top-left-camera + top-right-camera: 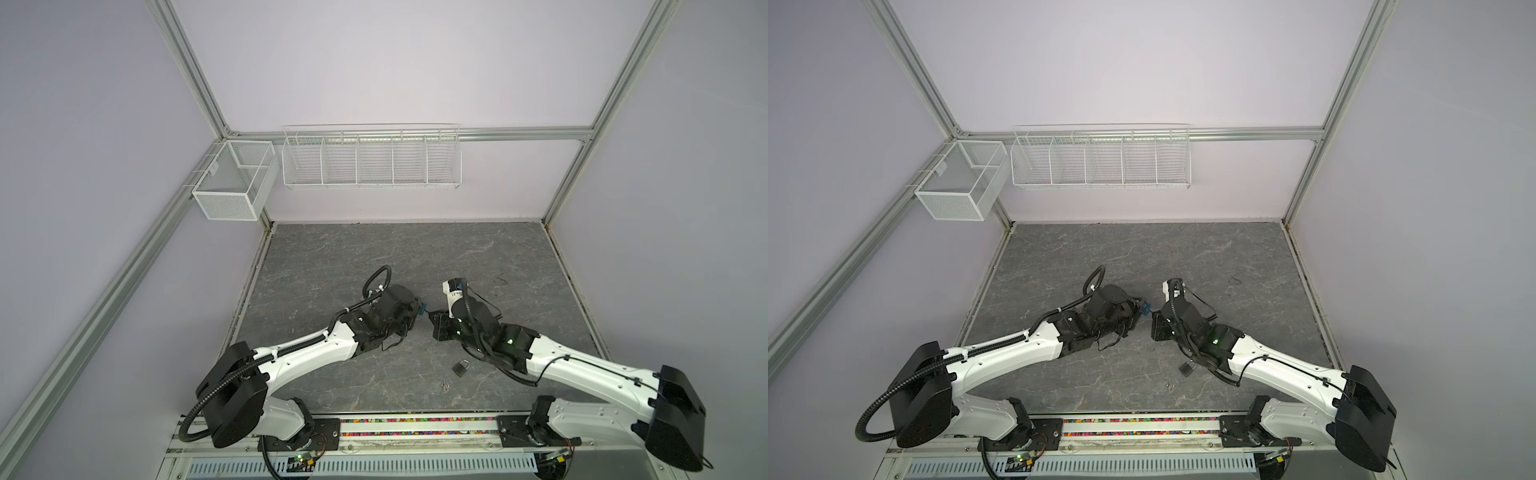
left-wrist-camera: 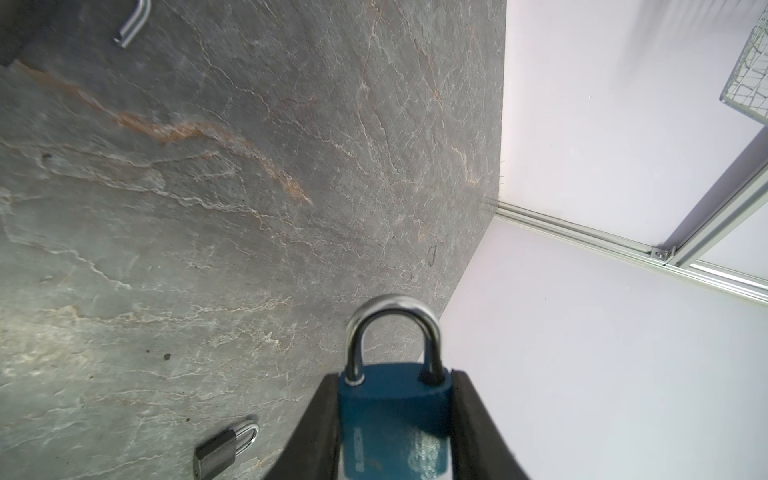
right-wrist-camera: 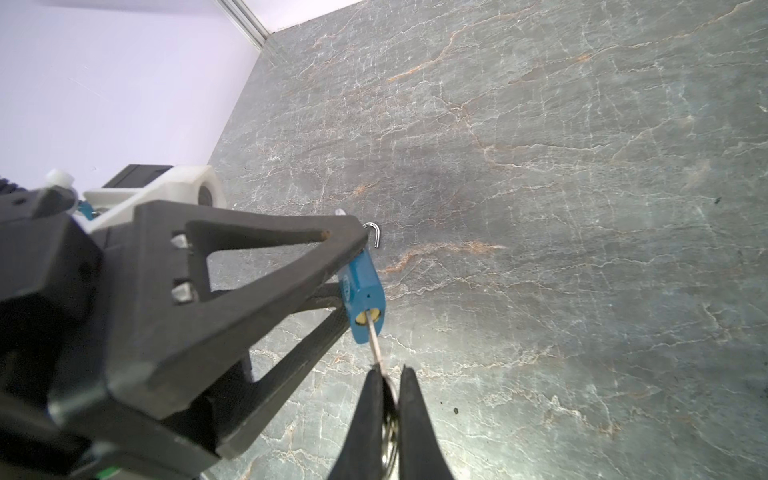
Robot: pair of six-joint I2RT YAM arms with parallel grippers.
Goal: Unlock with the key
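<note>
In both top views we see the blue padlock (image 1: pixel 423 308) (image 1: pixel 1145 308) raised over the table (image 1: pixel 374 257). In the left wrist view our left gripper (image 2: pixel 394 374) clamps its body; in the right wrist view our right gripper (image 3: pixel 388 372) pinches the key (image 3: pixel 374 337), blade tip at the keyhole.

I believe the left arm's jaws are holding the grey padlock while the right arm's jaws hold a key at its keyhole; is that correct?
Not quite. The left wrist view shows the jaws of the left gripper shut on the blue padlock; the grey padlock lies loose on the table. The rest stands: the jaws of the right gripper hold the key at that padlock's keyhole.
</note>
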